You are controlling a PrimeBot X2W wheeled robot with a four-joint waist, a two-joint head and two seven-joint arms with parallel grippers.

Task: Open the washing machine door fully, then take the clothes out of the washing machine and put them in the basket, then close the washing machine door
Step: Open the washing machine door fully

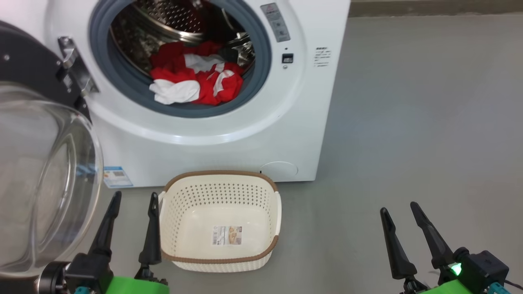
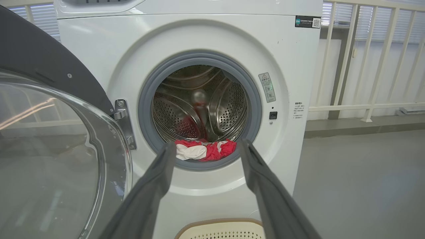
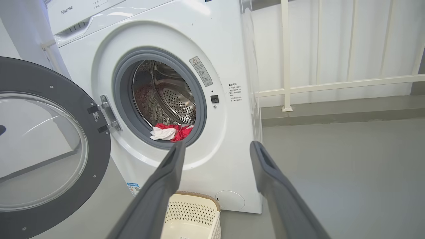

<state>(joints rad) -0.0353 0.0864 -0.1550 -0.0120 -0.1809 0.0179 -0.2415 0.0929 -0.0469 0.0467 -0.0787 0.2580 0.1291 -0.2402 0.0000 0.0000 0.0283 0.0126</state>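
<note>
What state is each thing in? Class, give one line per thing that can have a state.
door, open, swung wide on its hinge
clothes, bundled in the drum, at its front lip
washing machine, mouth uncovered, drum loaded
basket, upright on the floor, empty
left gripper, open, holding nothing
right gripper, open, holding nothing

The grey floor is smooth and plain. On it stands the white washing machine. Just in front of its base, the cream basket sits upright.
</note>
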